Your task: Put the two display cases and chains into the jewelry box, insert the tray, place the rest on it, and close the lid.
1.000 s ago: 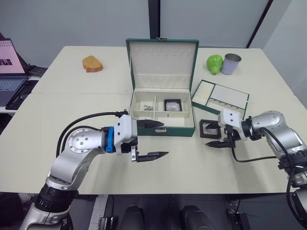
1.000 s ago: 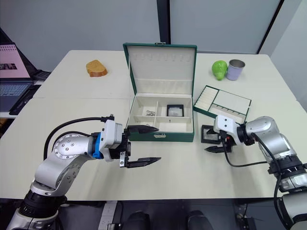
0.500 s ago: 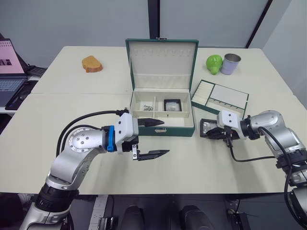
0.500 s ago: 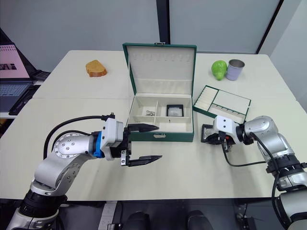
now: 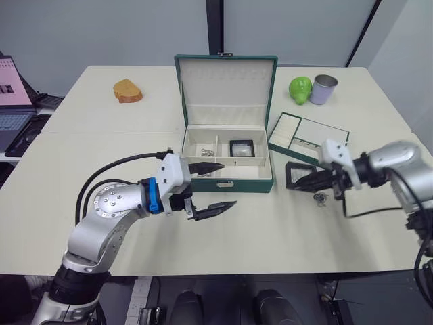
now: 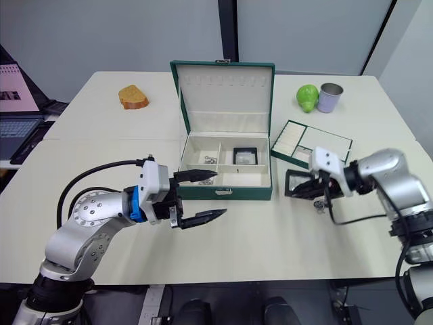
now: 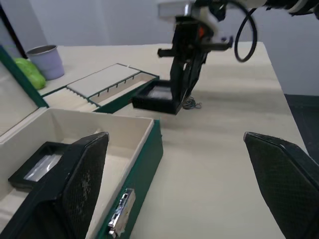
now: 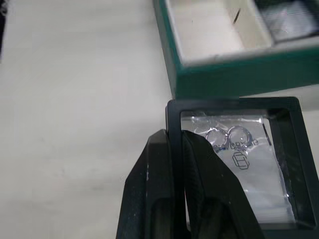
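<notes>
Two cream tables, grey walls

Cream bench, two tops joined by a seam running across. Behind the bench: pale grey wall panels split by a dark upright post. At the bench's left edge: open laptop. Even, soft light.
</notes>
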`<state>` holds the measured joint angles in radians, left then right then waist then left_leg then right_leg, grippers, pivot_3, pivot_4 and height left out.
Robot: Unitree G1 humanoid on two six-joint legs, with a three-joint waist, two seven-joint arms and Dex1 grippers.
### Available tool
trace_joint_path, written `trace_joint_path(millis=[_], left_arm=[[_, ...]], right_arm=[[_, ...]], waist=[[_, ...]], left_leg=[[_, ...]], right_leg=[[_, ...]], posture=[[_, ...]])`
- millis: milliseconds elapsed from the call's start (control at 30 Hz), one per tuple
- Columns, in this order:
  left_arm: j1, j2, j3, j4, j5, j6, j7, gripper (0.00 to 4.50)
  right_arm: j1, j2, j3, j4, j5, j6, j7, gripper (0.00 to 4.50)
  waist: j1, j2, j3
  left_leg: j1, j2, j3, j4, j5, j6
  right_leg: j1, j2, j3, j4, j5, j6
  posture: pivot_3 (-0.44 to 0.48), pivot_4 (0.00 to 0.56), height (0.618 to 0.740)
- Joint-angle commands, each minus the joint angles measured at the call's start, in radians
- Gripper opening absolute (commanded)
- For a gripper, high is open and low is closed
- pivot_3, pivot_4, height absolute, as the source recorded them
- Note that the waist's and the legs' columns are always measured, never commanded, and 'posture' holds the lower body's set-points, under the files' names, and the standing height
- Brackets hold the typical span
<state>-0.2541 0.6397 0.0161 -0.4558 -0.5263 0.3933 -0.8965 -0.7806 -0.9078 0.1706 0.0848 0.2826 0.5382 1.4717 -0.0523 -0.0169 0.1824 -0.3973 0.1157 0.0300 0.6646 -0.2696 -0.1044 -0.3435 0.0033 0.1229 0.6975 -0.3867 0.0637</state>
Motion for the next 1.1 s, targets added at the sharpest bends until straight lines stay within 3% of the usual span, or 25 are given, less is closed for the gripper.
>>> trace_joint_path(millis=[33, 267, 500, 667, 1100], left_arm=[[0.069, 0.011, 0.096, -0.107, -0.04, 0.043, 0.078, 4.5], [0.22, -0.019, 0.231, -0.184, -0.072, 0.083, 0.211, 4.5], [0.312, -0.029, 0.316, -0.223, -0.112, 0.089, 0.261, 4.5], [0.367, -0.036, 0.311, -0.251, -0.1, 0.076, 0.279, 4.5], [0.365, -0.038, 0.276, -0.256, -0.093, 0.07, 0.299, 4.5]], right_arm=[[-0.108, -0.004, -0.004, -0.034, 0.041, 0.106, 0.023, 0.03], [-0.361, 0.168, 0.089, 0.141, 0.02, 0.165, 0.041, 0.03], [-0.447, 0.286, 0.175, 0.252, -0.012, 0.132, 0.105, 0.03], [-0.494, 0.365, 0.24, 0.365, -0.076, 0.125, 0.08, 0.03], [-0.561, 0.516, 0.293, 0.622, -0.195, 0.069, 0.105, 0.03]], waist=[[-0.005, 0.0, 0.0], [-0.01, 0.0, 0.0], [-0.006, 0.0, 0.0], [-0.014, 0.0, 0.0], [-0.035, 0.0, 0.0]], left_leg=[[0.0, 0.0, 0.0, 0.0, 0.0, 0.0], [0.0, 0.0, 0.0, 0.0, 0.0, 0.0], [-0.001, 0.0, 0.0, 0.0, 0.0, 0.0], [-0.001, 0.0, 0.0, -0.001, 0.0, 0.0], [-0.001, 0.0, 0.0, -0.001, 0.0, 0.0]], right_leg=[[0.0, 0.0, 0.0, 0.0, 0.0, 0.0], [0.0, 0.0, 0.0, 0.0, 0.0, 0.0], [-0.002, -0.002, -0.002, 0.0, 0.0, 0.0], [-0.003, -0.002, -0.001, 0.001, 0.0, 0.0], [-0.004, -0.001, -0.002, 0.001, 0.0, 0.0]], posture=[[0.0, 0.15, 0.74], [0.0, 0.15, 0.74], [0.0, 0.15, 0.74], [0.0, 0.15, 0.74], [0.0, 0.15, 0.74]])
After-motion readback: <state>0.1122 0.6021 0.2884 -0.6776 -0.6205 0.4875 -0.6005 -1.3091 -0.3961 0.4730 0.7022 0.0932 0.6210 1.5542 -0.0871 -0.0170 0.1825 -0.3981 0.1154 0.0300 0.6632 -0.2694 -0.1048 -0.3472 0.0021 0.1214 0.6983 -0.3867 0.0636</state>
